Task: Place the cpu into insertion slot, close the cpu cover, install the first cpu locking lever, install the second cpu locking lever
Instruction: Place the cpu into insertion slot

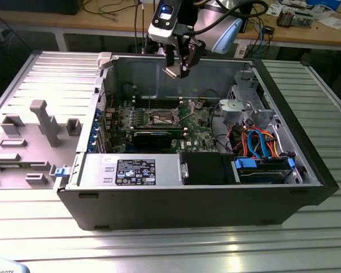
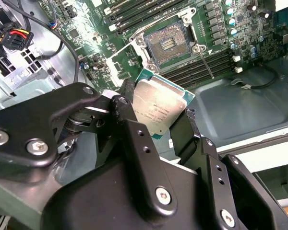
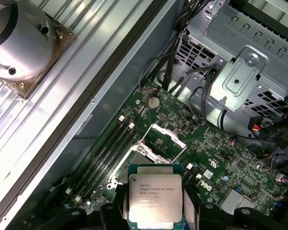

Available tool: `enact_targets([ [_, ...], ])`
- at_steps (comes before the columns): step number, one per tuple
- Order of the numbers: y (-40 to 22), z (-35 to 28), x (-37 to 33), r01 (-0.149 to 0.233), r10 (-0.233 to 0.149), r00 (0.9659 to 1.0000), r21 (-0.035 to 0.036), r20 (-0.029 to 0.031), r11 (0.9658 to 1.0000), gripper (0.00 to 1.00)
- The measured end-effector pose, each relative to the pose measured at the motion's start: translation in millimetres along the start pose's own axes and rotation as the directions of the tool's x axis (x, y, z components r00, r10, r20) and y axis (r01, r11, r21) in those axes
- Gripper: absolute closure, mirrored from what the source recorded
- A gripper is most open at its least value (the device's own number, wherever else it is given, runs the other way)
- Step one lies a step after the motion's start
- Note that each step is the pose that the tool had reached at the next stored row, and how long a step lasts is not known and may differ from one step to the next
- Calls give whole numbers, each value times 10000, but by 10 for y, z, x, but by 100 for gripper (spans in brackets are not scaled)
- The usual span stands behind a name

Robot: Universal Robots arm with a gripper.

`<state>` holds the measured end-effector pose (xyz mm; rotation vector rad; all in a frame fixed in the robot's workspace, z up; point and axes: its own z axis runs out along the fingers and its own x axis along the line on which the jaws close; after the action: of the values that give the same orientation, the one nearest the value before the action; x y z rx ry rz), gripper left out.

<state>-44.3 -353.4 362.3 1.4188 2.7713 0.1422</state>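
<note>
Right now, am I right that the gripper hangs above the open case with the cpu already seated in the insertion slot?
Not quite: the gripper hangs above the open case, but it holds the cpu; the second wrist view shows the insertion slot bare.

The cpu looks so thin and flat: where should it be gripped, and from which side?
By two opposite straight edges, as the gripper holds the cpu now: a finger on each, reaching down from above its top, about square to its flat face. That leaves the metal top bare.
</note>
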Motion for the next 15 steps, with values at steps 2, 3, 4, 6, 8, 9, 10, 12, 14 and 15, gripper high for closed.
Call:
enact_targets([
  [2,0,0,0,0,0,10000,0,0,10000,46],
  [3,0,0,0,0,0,10000,-1,0,10000,46],
  [4,0,0,0,-1,1,10000,-1,0,10000,46],
  [6,0,2,0,-7,7,10000,-1,-1,10000,46],
  [8,-3,8,1,-139,139,9999,-5,12,9999,46],
  [9,-6,13,3,-297,297,9996,-7,26,9996,46],
  [10,-7,17,4,-423,423,9991,-10,38,9991,46],
  [12,-10,23,5,-594,595,9982,-14,54,9982,46],
  [14,-11,27,6,-719,719,9974,-17,65,9974,46],
  [15,-12,29,6,-776,776,9970,-15,68,9970,46],
])
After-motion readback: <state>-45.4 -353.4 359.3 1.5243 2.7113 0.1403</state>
